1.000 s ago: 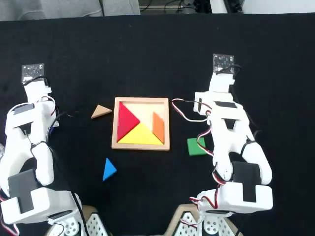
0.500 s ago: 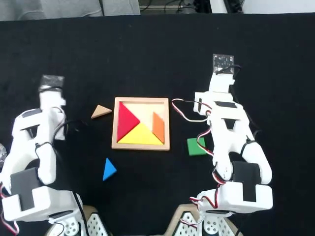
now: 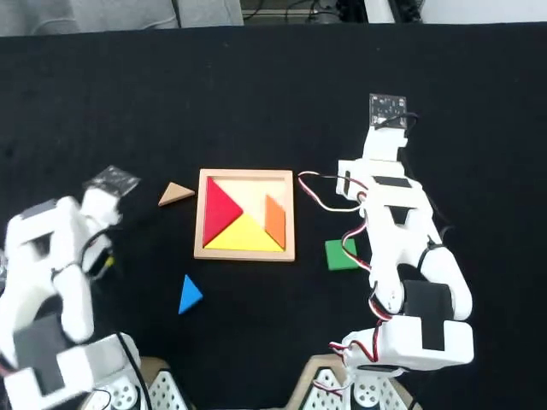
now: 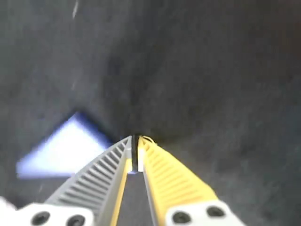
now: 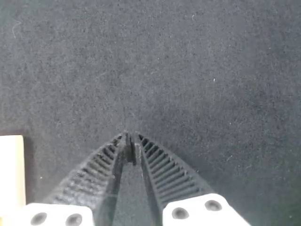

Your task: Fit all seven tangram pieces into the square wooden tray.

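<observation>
**A:** The blue triangle (image 3: 189,294) is left lying on the cloth, apart from the tray (image 3: 245,255). The left gripper (image 4: 137,153) is pressed together just beside another triangle.

**B:** It probably needs to be spread first, then lowered across the triangle's straight edges.

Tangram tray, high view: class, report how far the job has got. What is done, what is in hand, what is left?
Done: the red triangle, yellow triangle and orange piece lie inside the wooden tray. In hand: nothing; the left gripper and right gripper both have shut, empty jaws, the left near another triangle. Left: that triangle, blue triangle, tan triangle and green square lie loose on the cloth.
</observation>
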You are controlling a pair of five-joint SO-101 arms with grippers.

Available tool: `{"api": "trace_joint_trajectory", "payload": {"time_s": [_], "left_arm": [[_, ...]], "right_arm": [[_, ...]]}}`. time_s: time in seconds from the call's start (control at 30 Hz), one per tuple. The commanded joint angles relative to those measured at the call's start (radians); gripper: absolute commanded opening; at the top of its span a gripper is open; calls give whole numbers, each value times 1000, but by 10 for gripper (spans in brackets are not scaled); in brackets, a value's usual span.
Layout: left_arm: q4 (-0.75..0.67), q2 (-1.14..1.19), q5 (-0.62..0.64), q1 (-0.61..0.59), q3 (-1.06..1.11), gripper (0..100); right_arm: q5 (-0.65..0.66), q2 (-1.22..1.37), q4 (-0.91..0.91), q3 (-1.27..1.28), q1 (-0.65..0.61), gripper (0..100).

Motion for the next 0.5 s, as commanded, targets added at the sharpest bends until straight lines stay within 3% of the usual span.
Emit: {"api": "trace_joint_trajectory", "payload": {"time_s": [0.0, 0.17, 0.33, 0.47], "left_arm": [[9, -272, -129, -182, 76, 30], [9, -565, -51, -231, 137, 33], [9, -672, 290, -137, 223, 48], [-18, -671, 568, -120, 223, 187]], "right_arm": [[6, -10, -18, -53, -8, 11], [6, -10, -20, -53, -8, 11], [6, -8, -20, -53, -8, 11], [6, -7, -18, -51, -8, 11]]}}
